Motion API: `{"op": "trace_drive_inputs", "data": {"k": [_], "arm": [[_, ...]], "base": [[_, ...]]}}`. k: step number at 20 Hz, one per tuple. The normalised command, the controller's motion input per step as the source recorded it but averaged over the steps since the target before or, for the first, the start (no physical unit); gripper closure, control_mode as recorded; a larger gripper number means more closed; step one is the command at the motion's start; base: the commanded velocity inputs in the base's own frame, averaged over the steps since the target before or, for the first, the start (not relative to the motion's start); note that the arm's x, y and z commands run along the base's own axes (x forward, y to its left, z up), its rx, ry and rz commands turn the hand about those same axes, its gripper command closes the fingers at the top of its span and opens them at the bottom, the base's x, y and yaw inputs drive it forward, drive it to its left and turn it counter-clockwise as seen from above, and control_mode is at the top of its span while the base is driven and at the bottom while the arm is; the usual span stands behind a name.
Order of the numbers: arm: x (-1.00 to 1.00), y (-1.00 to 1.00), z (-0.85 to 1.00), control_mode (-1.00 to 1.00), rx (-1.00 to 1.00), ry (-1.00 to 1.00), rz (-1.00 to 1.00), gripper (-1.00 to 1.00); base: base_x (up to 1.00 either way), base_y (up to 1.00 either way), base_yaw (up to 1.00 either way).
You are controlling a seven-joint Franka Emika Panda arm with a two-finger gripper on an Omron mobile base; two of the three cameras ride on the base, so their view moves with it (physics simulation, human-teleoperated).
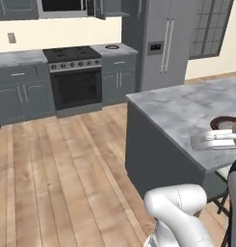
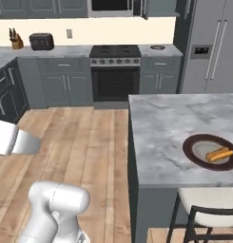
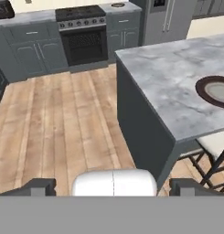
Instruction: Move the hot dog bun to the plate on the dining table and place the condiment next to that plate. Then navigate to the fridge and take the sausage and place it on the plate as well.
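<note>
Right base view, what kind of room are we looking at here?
A home kitchen, rendered: a stove set among grey cabinets, a steel fridge beside it, and a marble-topped dining table bearing a plate with a bun.

The grey marbled stone surface [image 2: 170,123] of the dining island looks smooth with a soft sheen. On it sits a dark brown round plate [image 2: 196,157] with a pale, glazed-looking centre, carrying a matt golden-tan hot dog bun [image 2: 218,154]. The light plank wood floor [image 1: 57,164] shows clear grain. The tall brushed-metal fridge [image 1: 160,43] looks satin, and the black oven door [image 2: 115,83] glossy.
</note>
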Motion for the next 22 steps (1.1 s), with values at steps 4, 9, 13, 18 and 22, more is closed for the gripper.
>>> {"op": "trace_drive_inputs", "data": {"k": [4,9,13,18,22], "arm": [[0.00,0.00,0.00,1.00,0.00,0.00,0.00,-1.00],[0.00,0.00,0.00,1.00,0.00,0.00,0.00,-1.00],[0.00,0.00,0.00,1.00,0.00,0.00,0.00,-1.00],[0.00,0.00,0.00,1.00,0.00,0.00,0.00,-1.00],[0.00,0.00,0.00,1.00,0.00,0.00,0.00,-1.00]], "base": [[0.95,0.75,-0.39],[0.95,0.71,-0.37],[0.96,0.68,-0.36],[0.97,0.69,-0.36],[0.94,0.67,-0.34]]}}
